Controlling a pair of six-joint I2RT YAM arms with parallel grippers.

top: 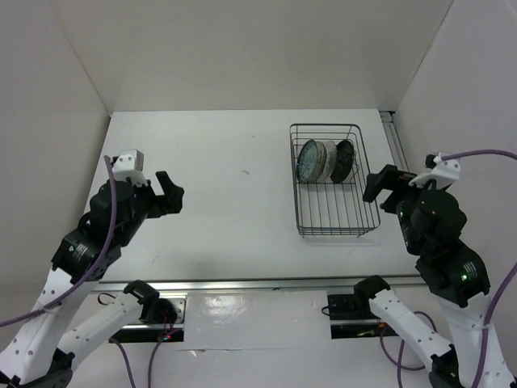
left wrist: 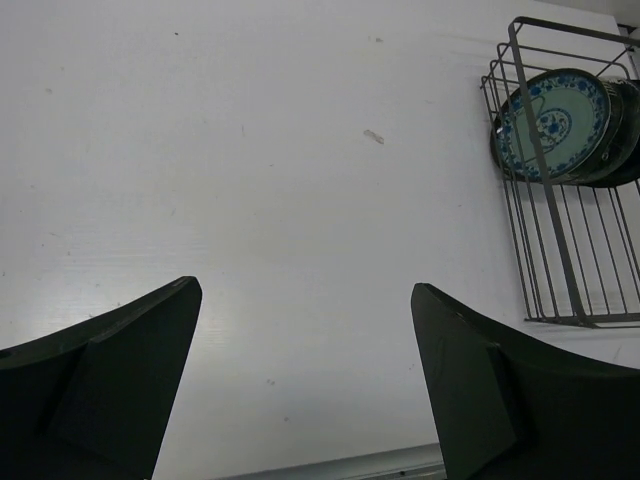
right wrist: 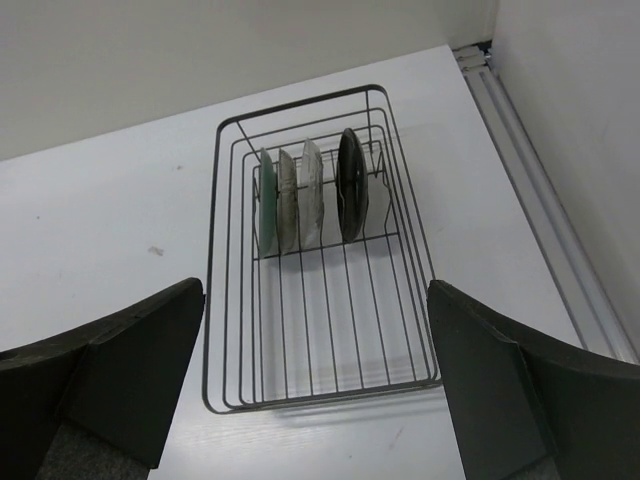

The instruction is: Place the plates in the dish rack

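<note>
**Dish rack** [top: 335, 179]: rectangular basket of thin dark wire with inner divider prongs. It stands flat on the white surface [top: 218, 162].

**Plates**: four, all inside the dish rack. They stand on edge in one row across its far end, held between the prongs.
- Teal-patterned plate [right wrist: 266, 200]: left end of the row, with its patterned face turned to the rack's left side.
- Beige plate [right wrist: 287, 200]: next along, close against the teal one. Whether they touch cannot be told.
- Clear glass plate [right wrist: 311, 192]: third in the row.
- Black plate [right wrist: 350, 183]: right end of the row, nearest the rack's right wall.

**Right gripper** [top: 378, 186]: just outside the dish rack's right wall, level with its near half and apart from the wire. Its jaws are spread wide with nothing between them. The plates lie beyond it, toward the rack's far end, and the rack's wire wall stands between them and the gripper.

**Left gripper** [top: 171, 194]: well apart from the dish rack, off to its left. Its jaws are spread wide and hold nothing. Only surface lies between it and the rack's left wall.

**Other items**
- Small dark mark [top: 245, 171] on the surface, left of the dish rack.
- Pale metal rail [top: 393, 141] running just right of the dish rack, along the side wall.
</note>
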